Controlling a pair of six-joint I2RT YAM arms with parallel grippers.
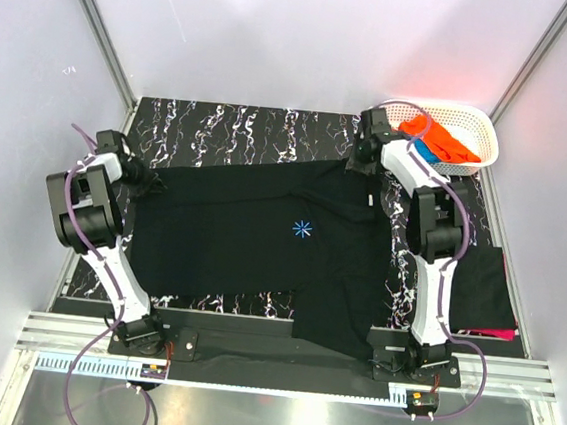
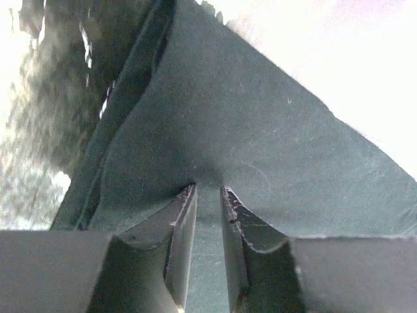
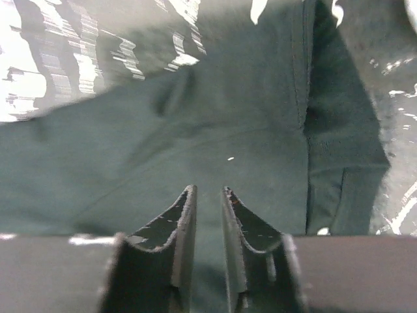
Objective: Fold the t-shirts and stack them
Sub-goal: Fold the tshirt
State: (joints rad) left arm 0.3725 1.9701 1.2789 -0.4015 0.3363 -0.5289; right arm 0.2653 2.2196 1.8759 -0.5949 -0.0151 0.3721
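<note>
Between your left jaws, closed to a narrow slit, a pinch of the black t-shirt [image 2: 260, 150] tents up off the tabletop [image 2: 39, 130], with the rest of the cloth fanning out ahead of the tips. Your right jaws are just as narrow and nip the same shirt, a stitched seam and a sleeve lying ahead and to the right of them. Between the two pairs of jaws the shirt spreads flat, its blue starburst mark [image 1: 302, 228] facing up.
</note>
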